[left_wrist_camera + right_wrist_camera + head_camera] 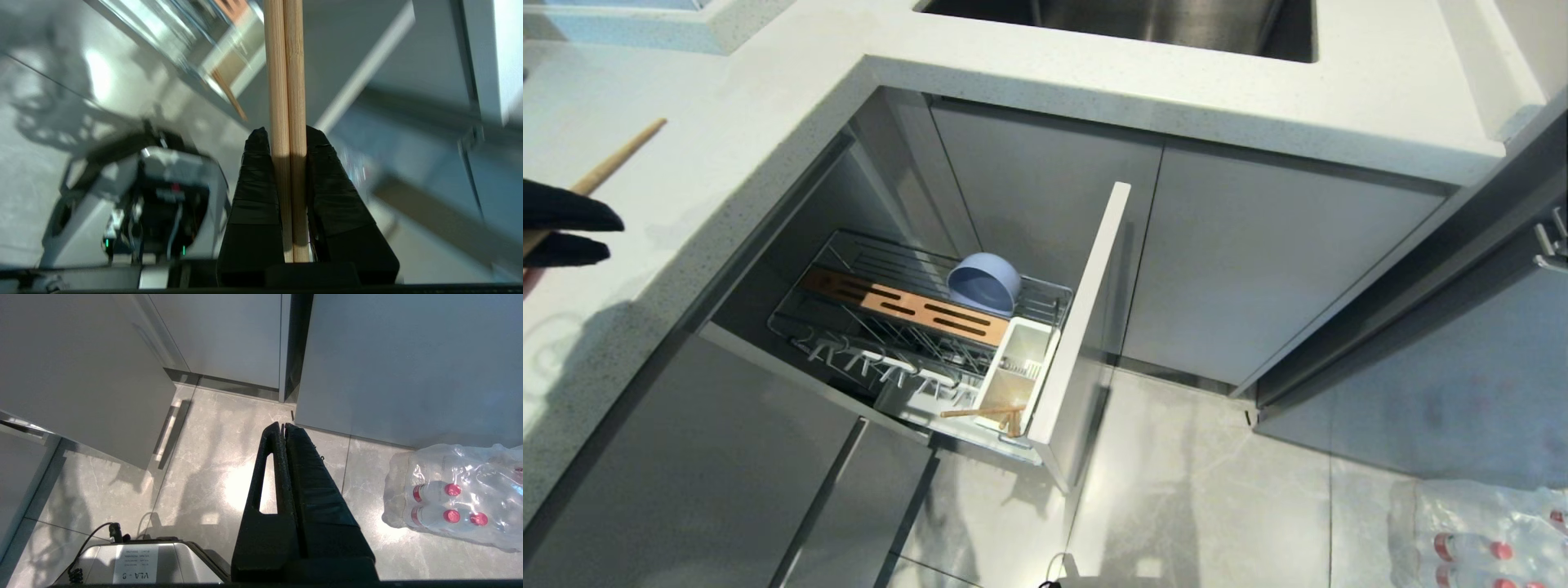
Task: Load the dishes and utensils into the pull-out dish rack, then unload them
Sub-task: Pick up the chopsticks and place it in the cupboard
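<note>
Wooden chopsticks (285,122) clamped in left pincer (286,196)

At 9 o'clock over the surface (727,122); the sticks could slip because the grip is narrow. Head view alone shows the bowl (985,282) in the pull-out dish rack (915,327). Right pincer (283,428), together, hangs parked over the floor (212,457).

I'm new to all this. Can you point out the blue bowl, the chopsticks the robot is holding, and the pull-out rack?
blue bowl (985,282): head view, its hollow inside.
chopsticks (286,102): left wrist view, mid-shaft.
pull-out rack (1086,318): head view, front panel's edge.

sink (1127,20) | white countertop (768,98) | wrapped bottle pack (453,494) on floor (212,457)
</note>
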Motion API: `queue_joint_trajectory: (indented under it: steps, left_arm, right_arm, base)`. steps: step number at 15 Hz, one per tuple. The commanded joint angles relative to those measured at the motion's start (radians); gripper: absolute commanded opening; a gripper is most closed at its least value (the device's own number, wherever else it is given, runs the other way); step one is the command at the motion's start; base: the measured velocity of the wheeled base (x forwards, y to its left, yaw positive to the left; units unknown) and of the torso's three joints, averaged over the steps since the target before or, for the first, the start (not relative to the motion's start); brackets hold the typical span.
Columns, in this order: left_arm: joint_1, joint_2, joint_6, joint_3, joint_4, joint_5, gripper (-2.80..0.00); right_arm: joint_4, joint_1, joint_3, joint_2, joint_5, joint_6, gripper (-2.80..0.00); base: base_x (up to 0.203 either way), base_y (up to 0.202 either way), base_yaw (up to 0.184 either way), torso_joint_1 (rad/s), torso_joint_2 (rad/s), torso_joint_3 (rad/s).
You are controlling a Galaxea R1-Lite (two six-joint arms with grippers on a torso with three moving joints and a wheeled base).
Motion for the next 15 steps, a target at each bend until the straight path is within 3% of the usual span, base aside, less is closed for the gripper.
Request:
queue_joint_trajectory:
  steps: [1, 3, 7, 12, 15]
  left_arm:
    - [-0.13, 0.023, -0.023, 0.004, 0.024, -0.004, -2.8]
    - [-0.216, 0.09, -0.088, 0.005, 0.064, -0.07, -2.8]
    - [-0.247, 0.182, -0.174, 0.007, 0.131, -0.229, -2.8]
    - [-0.14, 0.312, -0.179, -0.005, 0.209, -0.341, -2.8]
    - [-0.074, 0.38, -0.114, 0.032, 0.217, -0.399, -2.8]
  right_arm:
    - [0.0, 0.001, 0.0, 0.0, 0.0, 0.0, -2.8]
    - [0.0, 0.001, 0.0, 0.002, 0.0, 0.0, -2.8]
    - [0.0, -0.001, 0.0, 0.0, 0.0, 0.0, -2.8]
    - [0.0, -0.001, 0.0, 0.002, 0.0, -0.001, -2.8]
    - [0.001, 0.001, 0.0, 0.0, 0.0, 0.0, -2.8]
  base:
    - [0.0, 0.0, 0.0, 0.0, 0.0, 0.0]
    - [0.0, 0.0, 0.0, 0.0, 0.0, 0.0]
    - [0.0, 0.0, 0.0, 0.0, 0.0, 0.0]
    - [0.0, 0.0, 0.0, 0.0, 0.0, 0.0]
    - [0.0, 0.0, 0.0, 0.0, 0.0, 0.0]
